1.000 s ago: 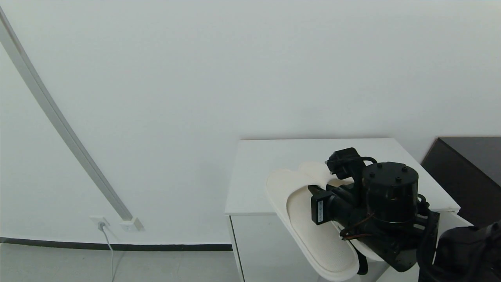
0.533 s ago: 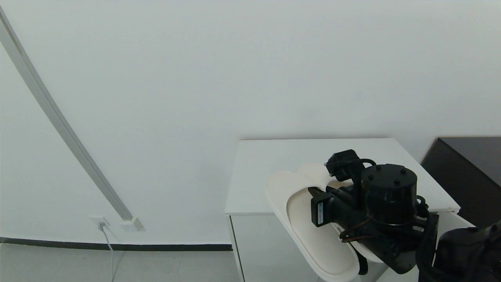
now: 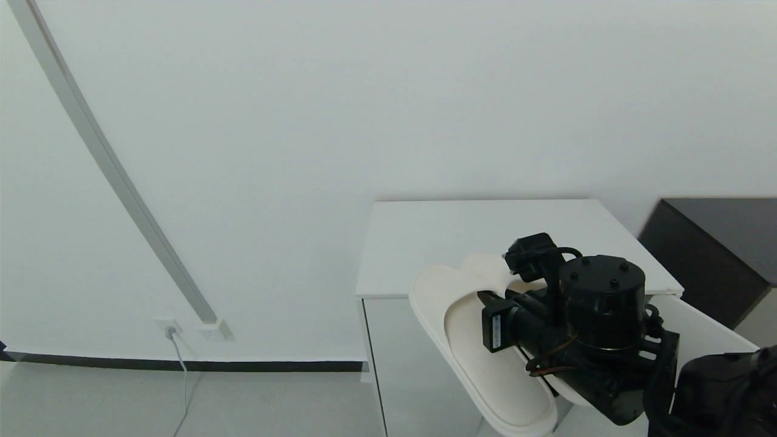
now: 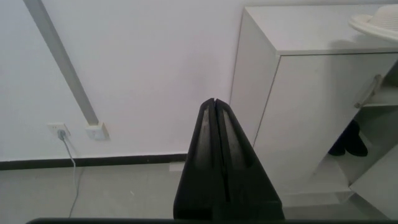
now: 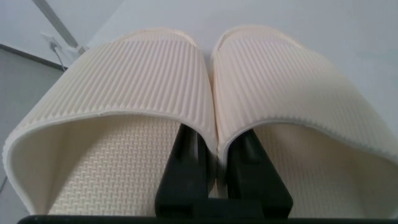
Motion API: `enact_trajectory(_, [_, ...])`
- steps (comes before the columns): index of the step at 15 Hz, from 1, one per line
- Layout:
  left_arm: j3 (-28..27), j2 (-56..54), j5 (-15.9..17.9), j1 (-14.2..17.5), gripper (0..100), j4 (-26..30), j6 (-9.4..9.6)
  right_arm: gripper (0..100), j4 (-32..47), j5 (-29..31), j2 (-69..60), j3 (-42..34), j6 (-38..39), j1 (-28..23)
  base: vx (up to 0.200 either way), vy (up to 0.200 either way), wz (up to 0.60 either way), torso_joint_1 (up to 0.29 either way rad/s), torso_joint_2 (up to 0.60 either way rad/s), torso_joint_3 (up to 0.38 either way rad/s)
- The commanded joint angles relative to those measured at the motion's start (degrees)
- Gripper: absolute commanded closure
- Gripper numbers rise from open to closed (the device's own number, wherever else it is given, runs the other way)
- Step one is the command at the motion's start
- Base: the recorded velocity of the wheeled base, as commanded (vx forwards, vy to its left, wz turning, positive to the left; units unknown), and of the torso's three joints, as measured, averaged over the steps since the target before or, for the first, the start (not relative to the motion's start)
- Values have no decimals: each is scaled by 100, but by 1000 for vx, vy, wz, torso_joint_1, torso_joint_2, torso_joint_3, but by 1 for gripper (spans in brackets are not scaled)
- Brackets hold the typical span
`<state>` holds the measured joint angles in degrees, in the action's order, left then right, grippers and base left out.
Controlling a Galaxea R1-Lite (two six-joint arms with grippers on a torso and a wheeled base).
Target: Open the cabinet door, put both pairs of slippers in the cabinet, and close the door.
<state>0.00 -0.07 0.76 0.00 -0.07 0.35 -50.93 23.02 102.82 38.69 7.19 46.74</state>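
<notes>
**A:** What could have gone wrong from there?

**B:** The biggest worry was the cabinet (image 3: pixel 485 230) itself. The cream slippers (image 3: pixel 485 358) hung in front of it, about level with its top edge. A straight push would probably have knocked their toes against that edge instead of into the opening. The open door (image 3: pixel 704 331) stood out at the cabinet's right, and a wide swing of the arm could have bumped it partway shut.

**A:** And the grip?

**B:** The right gripper (image 5: pixel 216 163) had one of its fingers (image 5: pixel 186 168) inside each slipper, set narrow and pinching only the two touching inner walls. I judged that soft foam could slide free, dropping a slipper in front of the cabinet.

**A:** The other arm?

**B:** The left gripper (image 4: pixel 215 124) hung off the cabinet's left front, well apart, its fingers pressed together on nothing. It posed little risk.

**A:** Counts?

**B:** There was one cabinet, one open door, and one closed front panel with one handle (image 4: pixel 370 91). Two cream slippers made one pair. One dark pair (image 4: pixel 349 138) sat low inside the cabinet, likely the other slippers, though it was too small to be sure. There were two grippers.
</notes>
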Motion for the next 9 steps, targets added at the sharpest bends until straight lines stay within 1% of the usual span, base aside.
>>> enact_trajectory(1, [0, 7, 4, 0, 100, -1, 0, 100, 4, 1, 37, -2, 1, 11, -200, 0, 0, 7, 2, 7])
enact_trajectory(3, [0, 7, 4, 0, 100, -1, 0, 100, -13, 10, 90, -2, -7, 11, -200, 0, 0, 0, 5, 2])
enact_trajectory(9, [0, 7, -5, 0, 100, -1, 0, 100, -13, 10, 107, -2, 1, 46, 0, 0, 0, 0, 0, 0])
